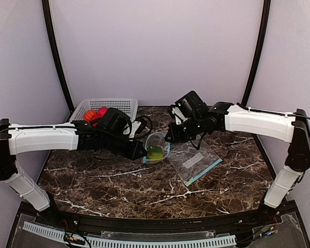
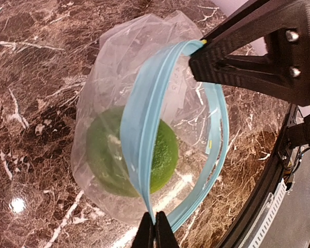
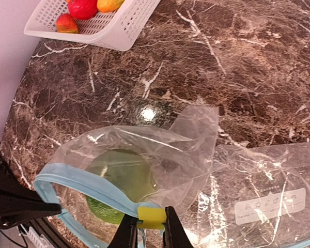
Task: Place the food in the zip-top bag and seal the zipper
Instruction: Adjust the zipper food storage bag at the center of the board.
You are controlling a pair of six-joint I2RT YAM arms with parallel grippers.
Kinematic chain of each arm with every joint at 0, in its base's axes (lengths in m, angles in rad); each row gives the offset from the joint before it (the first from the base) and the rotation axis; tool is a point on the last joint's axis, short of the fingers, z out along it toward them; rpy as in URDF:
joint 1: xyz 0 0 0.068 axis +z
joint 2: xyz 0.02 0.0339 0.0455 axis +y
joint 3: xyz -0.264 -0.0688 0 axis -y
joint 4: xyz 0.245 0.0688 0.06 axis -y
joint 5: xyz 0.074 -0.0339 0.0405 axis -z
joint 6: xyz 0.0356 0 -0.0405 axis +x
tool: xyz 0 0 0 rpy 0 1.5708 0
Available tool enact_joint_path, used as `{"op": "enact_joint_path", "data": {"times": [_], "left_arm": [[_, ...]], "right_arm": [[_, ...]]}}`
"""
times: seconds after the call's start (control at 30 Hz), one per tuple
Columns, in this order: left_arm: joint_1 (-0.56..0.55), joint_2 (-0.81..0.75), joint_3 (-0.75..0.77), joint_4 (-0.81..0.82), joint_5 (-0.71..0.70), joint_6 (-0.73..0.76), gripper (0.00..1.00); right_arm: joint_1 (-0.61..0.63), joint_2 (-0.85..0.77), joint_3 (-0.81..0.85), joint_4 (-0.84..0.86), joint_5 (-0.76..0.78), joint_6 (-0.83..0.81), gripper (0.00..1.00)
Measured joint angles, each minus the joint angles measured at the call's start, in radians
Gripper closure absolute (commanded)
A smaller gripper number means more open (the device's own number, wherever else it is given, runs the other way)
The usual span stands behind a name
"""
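Sitting inside zip-top bag (image 2: pixel 98 88), green fruit (image 2: pixel 164 155); basket (image 3: pixel 124 26) visible right wrist, not left

One zip-top bag (image 1: pixel 194 160): clear plastic, pale blue zipper strip (image 2: pixel 139 119), yellow tab (image 3: pixel 151 217). It lies on the surface with its mouth open and raised, the rim pinched by the left pincer (image 2: pixel 155 230) and the right pincer (image 3: pixel 150 230).

One green fruit (image 2: pixel 106 155): round, inside the bag near the mouth.

Red fruit (image 3: pixel 82 8), orange fruit (image 3: pixel 107 4), red-orange fruit (image 3: pixel 66 23): in the white basket (image 3: pixel 119 28), well apart from the bag.
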Motion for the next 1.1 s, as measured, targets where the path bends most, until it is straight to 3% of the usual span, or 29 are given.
{"op": "enact_joint_path", "data": {"times": [0.3,0.6,1.1], "left_arm": [[0.0,0.025,0.001,0.02,0.03,-0.014,1.0],[0.0,0.028,0.001,0.093,0.044,-0.042,0.99],[0.074,-0.051,-0.14,0.109,0.016,-0.065,0.99]], "right_arm": [[0.002,0.02,-0.02,0.097,-0.197,0.004,1.0],[0.002,0.044,-0.025,0.116,-0.253,0.003,1.0],[-0.026,-0.031,-0.072,0.038,-0.095,0.003,1.0]]}}
